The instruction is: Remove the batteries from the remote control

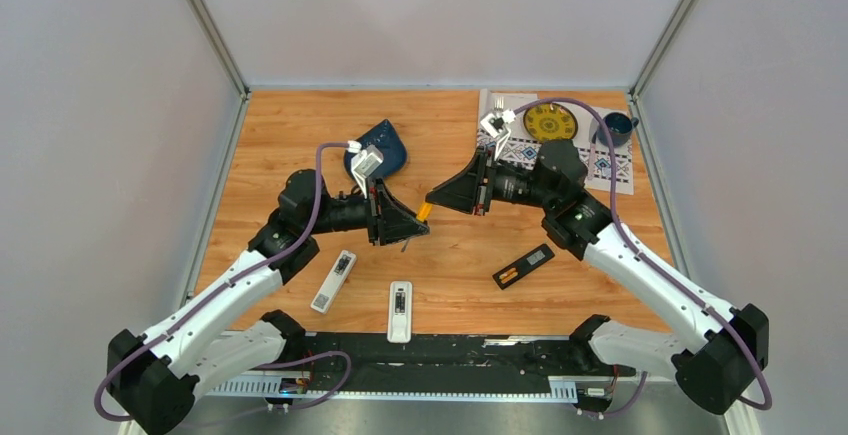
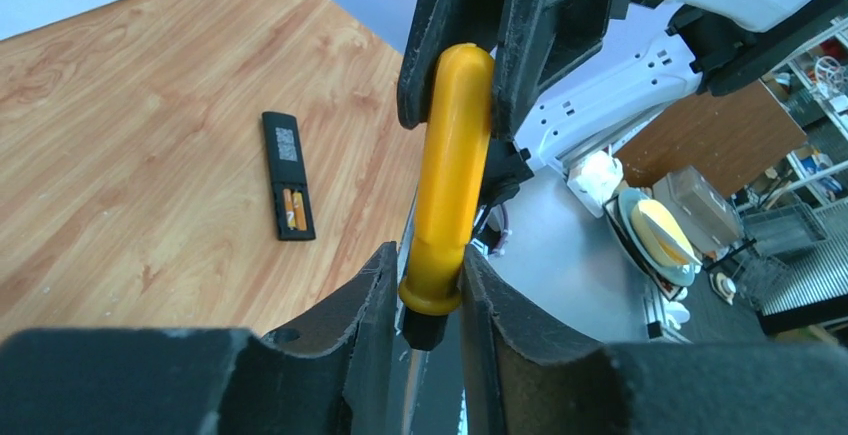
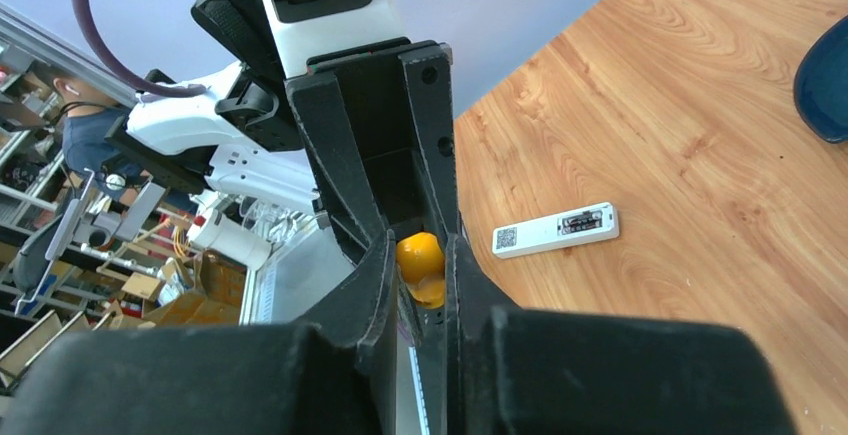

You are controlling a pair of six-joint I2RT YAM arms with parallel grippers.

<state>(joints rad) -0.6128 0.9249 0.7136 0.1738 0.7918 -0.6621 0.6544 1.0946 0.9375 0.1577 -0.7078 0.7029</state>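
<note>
While left claw (image 2: 428, 257) pinches the screwdriver (image 2: 455, 155) (orange-handled), right claw (image 3: 420, 245) clamps it.

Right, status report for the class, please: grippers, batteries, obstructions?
Right gripper shut on screwdriver handle; left gripper flanking its base, grip unclear. Batteries seated in open black remote. Nothing covering it.

Wood-grain table (image 1: 300, 135), glossy orange plastic handle (image 2: 452, 185), matt black remote (image 2: 285, 170)

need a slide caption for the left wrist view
Left hand and right hand both grip the orange screwdriver; a black remote lies open, batteries inside.
</note>
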